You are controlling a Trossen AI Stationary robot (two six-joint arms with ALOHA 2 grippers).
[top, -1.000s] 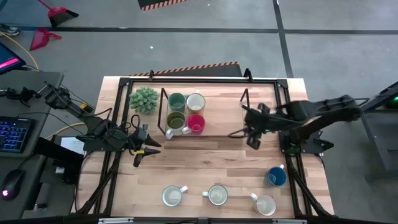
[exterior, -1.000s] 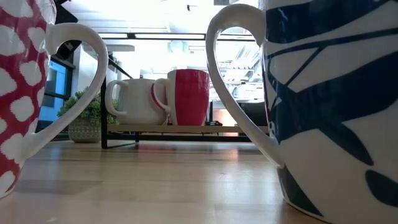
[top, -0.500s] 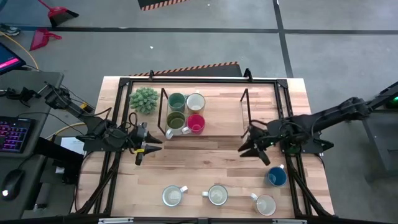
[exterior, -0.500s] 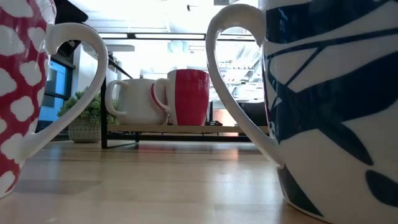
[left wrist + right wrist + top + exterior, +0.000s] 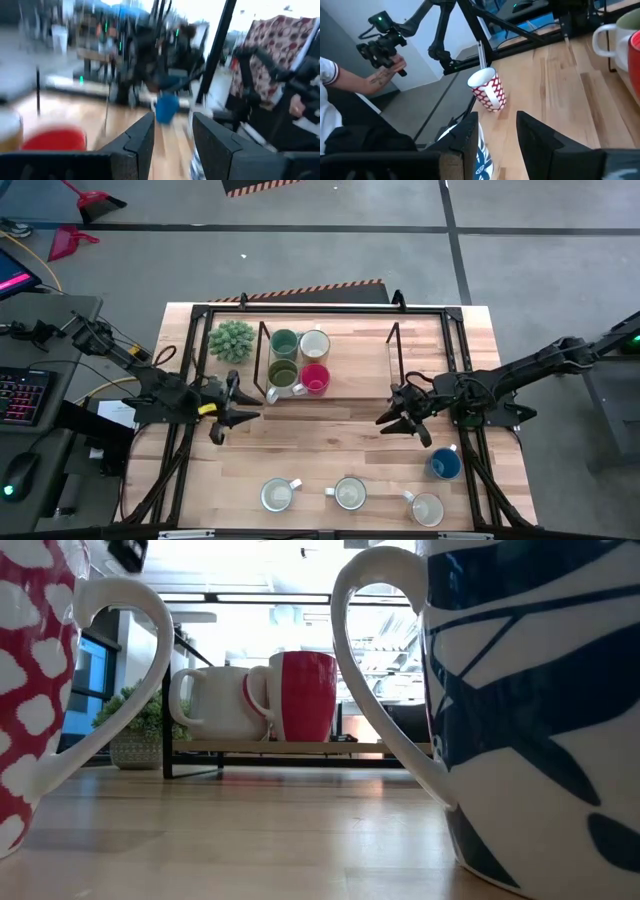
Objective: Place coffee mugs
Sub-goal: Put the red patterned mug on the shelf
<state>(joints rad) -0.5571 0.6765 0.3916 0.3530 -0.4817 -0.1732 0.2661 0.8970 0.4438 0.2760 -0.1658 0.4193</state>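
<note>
My left gripper (image 5: 232,418) and right gripper (image 5: 402,420) hover parted and empty over pale planked wood; my right wrist and the low view show the red-and-white patterned mug (image 5: 489,89).

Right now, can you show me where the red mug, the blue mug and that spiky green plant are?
red mug (image 5: 315,378): high view, on its open top.
blue mug (image 5: 445,464): high view, on its open top, near the table's right edge.
spiky green plant (image 5: 232,339): high view, middle of its leaves.

Spiky green potted plant (image 5: 232,340) at table's far-left, black wire rack (image 5: 264,330), possibly a person's hand (image 5: 390,67)
</note>
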